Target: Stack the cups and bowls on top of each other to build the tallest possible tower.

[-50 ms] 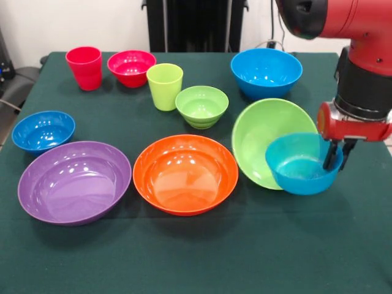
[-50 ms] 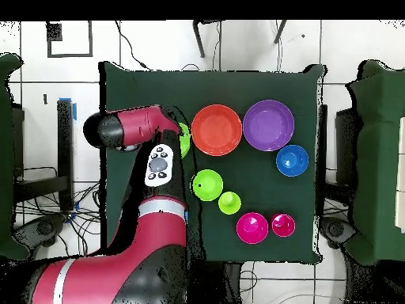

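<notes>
Our fingers [image 1: 338,160] are clamped over the teal-blue bowl [image 1: 298,165] at its right rim (tilted against the big lime-green bowl [image 1: 263,138]); tumblers stand well left.

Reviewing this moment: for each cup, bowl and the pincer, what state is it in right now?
pincer: shut on teal bowl's rim
teal bowl: tilted, leaning on big green bowl
big green bowl: tipped on its side
orange bowl: upright, empty
purple bowl: upright, empty
small blue bowl: upright, empty
large blue bowl: upright, empty
ribbed green bowl: upright, empty
red bowl: upright, empty
green cup: upright, unstacked
red cup: upright, unstacked
</notes>
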